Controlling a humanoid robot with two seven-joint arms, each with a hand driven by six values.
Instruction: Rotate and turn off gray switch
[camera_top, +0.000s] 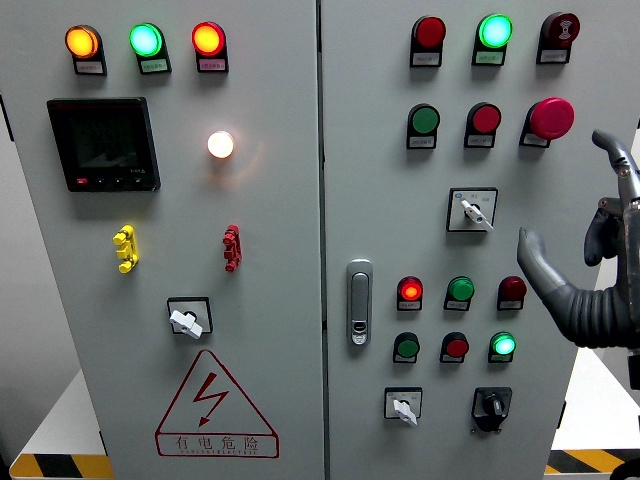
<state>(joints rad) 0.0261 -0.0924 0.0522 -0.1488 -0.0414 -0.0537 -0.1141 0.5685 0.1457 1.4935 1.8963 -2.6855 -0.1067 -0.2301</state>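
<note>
Three gray rotary switches sit on the gray cabinet. One gray switch (472, 211) is on the right door's upper middle, its lever pointing down-right. Another gray switch (403, 408) is low on the right door, and a third gray switch (188, 320) is on the left door. My right hand (570, 240) comes in from the right edge with its dark fingers mostly curled and holding nothing. Its thumb (535, 262) hangs a short way right of the upper-middle switch, touching none of them. My left hand does not show.
Around the switches are lit and unlit round buttons, a red mushroom button (551, 117), a black knob (491, 405), a door latch (359, 302), a dark display (103, 144), and yellow and red clips. A red warning triangle (215, 405) is low on the left door.
</note>
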